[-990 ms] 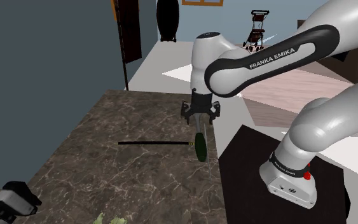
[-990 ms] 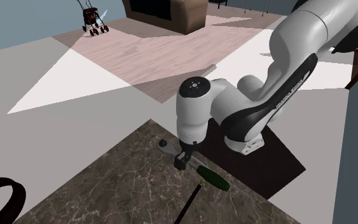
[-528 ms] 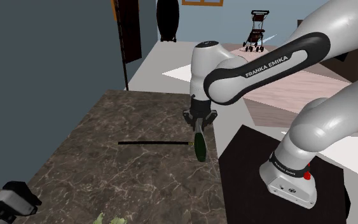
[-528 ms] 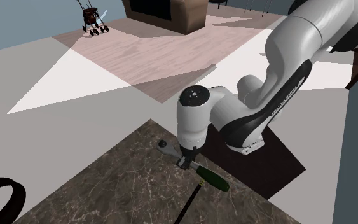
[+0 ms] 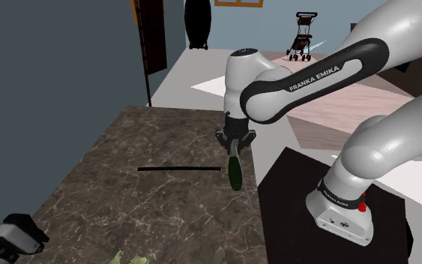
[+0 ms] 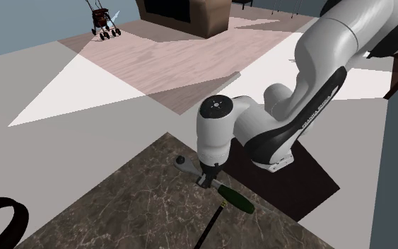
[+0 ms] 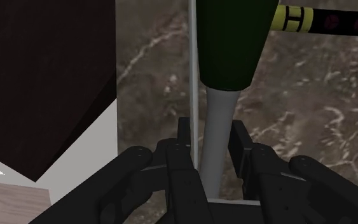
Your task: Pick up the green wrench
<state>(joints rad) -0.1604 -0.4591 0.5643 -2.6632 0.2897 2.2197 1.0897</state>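
Observation:
The wrench lies on the dark marble table (image 5: 127,195) close to its edge by the stand. It has a dark green handle (image 5: 235,174) (image 6: 236,199) (image 7: 234,44) and a grey shaft ending in a grey head (image 6: 182,163). My gripper (image 5: 234,146) (image 6: 203,180) (image 7: 212,159) points straight down over the shaft, just past the handle. The two black fingers stand open on both sides of the grey shaft, not yet shut on it. The wrench still rests on the table.
A thin black rod with a yellow band (image 5: 179,169) (image 7: 323,22) lies across the table, its end touching the green handle. The black stand (image 5: 306,202) sits beside the table edge. A black and white object (image 5: 10,236) lies at the near corner.
The gripper came down onto the wrench shaft a second ago and has stayed there since. The black rod shifted very slightly.

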